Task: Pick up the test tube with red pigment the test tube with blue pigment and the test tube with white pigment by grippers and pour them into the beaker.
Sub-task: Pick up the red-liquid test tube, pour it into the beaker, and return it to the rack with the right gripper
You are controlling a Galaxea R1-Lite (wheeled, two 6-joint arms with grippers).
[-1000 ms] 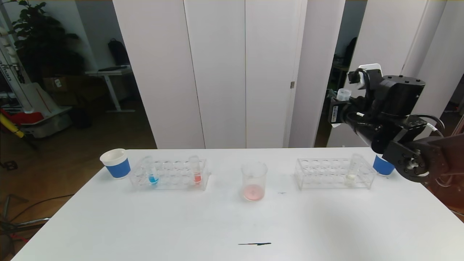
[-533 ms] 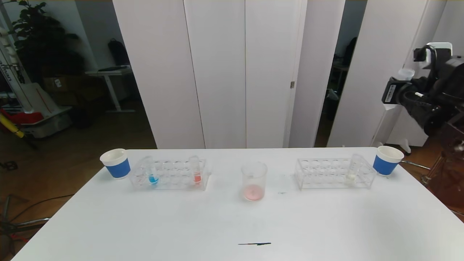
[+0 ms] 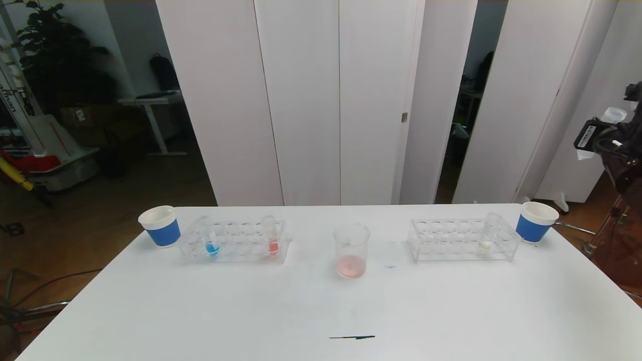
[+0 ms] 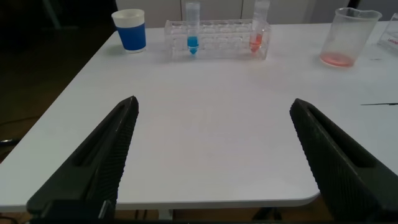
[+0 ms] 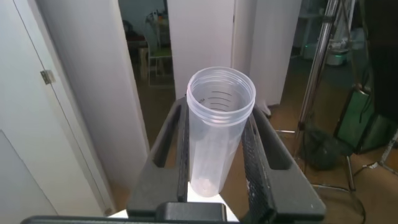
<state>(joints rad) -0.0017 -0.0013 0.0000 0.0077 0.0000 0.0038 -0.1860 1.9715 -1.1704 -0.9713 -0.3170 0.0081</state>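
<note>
A small clear pointed-bottomed tube with bright blue liquid stands upright at lower left in a rack. A like tube with a whitish blob stands upright at lower right. The clear lipped beaker, holding pink-red liquid, stands centre, between them.

An empty clear tube is upright at the right edge.

Right gripper raised off to the right, clamped on an empty test tube; left gripper low, jaws wide.
</note>
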